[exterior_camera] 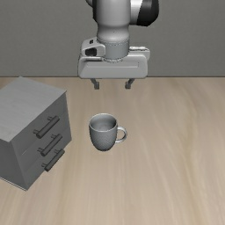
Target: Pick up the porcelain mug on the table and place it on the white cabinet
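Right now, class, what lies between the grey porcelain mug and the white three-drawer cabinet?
Bare wooden tabletop; in the exterior view nothing stands between the grey mug and the white cabinet.

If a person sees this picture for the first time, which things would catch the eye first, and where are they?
The grey mug stands upright near the middle of the wooden table, its handle turned to the exterior view's right. Higher in the picture hangs the gripper, open and holding nothing. The white cabinet, with three drawer handles on its front, stands at the exterior view's left, apart from the mug.
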